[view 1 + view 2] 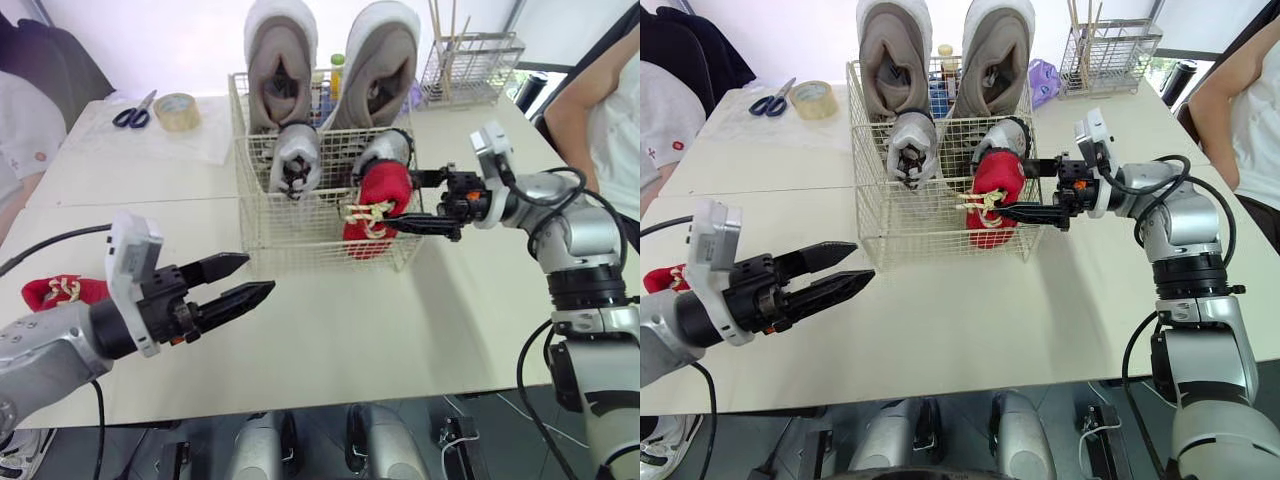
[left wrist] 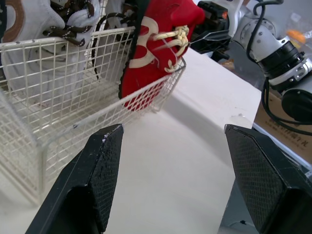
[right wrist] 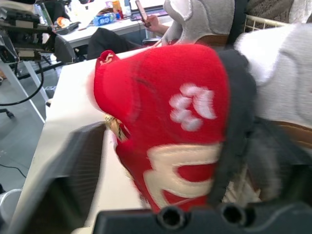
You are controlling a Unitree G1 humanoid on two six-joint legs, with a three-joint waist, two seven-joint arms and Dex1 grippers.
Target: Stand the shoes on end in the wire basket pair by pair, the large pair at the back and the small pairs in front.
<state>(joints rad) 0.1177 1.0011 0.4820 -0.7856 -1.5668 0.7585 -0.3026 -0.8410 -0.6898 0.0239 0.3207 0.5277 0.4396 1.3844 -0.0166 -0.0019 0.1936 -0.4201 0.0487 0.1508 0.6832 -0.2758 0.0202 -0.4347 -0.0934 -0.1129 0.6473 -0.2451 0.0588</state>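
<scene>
Right end effector (image 1: 400,200) releasing red shoe (image 1: 378,205) upright at front corner of wire basket (image 1: 300,222); left end effector (image 1: 258,273) spread, hovering before basket.

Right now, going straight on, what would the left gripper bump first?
Probably the left gripper meets the front corner of the white wire basket, then the red cloth shoe; depth is unclear.

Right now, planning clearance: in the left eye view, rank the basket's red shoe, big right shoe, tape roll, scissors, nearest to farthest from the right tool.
1. red shoe, at the right tool, basket front.
2. big right shoe, basket back.
3. tape roll, far left.
4. scissors, leftmost.
</scene>
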